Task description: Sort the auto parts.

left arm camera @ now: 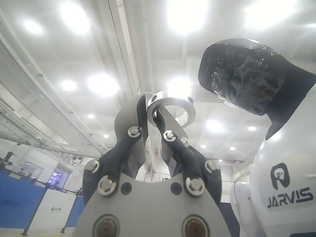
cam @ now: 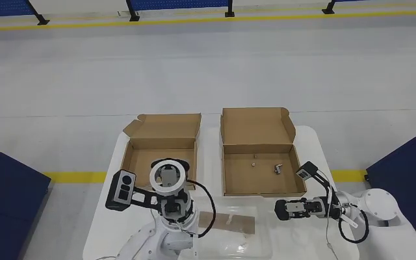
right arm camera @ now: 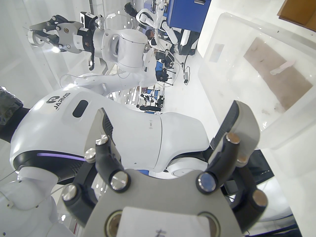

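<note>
Left gripper turned up toward ceiling. Fingers clenched on metal ring — one finger through hole, other outside ring wall. Right gripper has fingers spread wide, nothing between them — clear bin on bench just past fingertips. Open cardboard box holding small parts farther beyond.

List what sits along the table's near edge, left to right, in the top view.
A metal ring pinched by the left gripper → clear plastic bin → right gripper, fingers open.
</note>
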Controlling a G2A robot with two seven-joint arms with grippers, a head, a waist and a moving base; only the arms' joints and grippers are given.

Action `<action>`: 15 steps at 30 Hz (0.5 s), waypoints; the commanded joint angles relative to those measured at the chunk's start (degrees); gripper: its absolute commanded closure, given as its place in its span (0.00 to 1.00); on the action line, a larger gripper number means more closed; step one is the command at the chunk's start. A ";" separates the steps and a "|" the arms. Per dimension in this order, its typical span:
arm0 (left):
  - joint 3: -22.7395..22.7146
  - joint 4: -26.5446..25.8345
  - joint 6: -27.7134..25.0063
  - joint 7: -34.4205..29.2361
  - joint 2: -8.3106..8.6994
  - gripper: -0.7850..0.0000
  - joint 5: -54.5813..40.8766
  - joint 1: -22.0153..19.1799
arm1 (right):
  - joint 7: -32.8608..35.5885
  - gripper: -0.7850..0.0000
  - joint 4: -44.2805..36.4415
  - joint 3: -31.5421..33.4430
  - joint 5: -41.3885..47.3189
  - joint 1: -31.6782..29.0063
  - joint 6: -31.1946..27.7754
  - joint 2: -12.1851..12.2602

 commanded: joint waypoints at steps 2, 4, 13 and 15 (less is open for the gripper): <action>-2.56 0.99 1.54 -2.73 0.27 1.00 3.48 1.01 | 0.00 0.00 0.00 0.00 0.00 0.00 0.00 0.00; -3.86 1.59 2.16 -3.70 0.42 1.00 5.20 1.81 | 0.00 0.00 0.00 0.00 0.00 0.00 0.00 0.00; -9.09 6.25 5.56 -7.63 0.96 1.00 12.97 3.75 | 0.00 0.00 0.00 0.00 0.00 0.00 0.00 0.00; -10.11 8.07 6.79 -9.14 1.00 1.00 13.33 3.97 | 0.00 0.00 0.00 0.00 0.00 0.00 0.00 0.00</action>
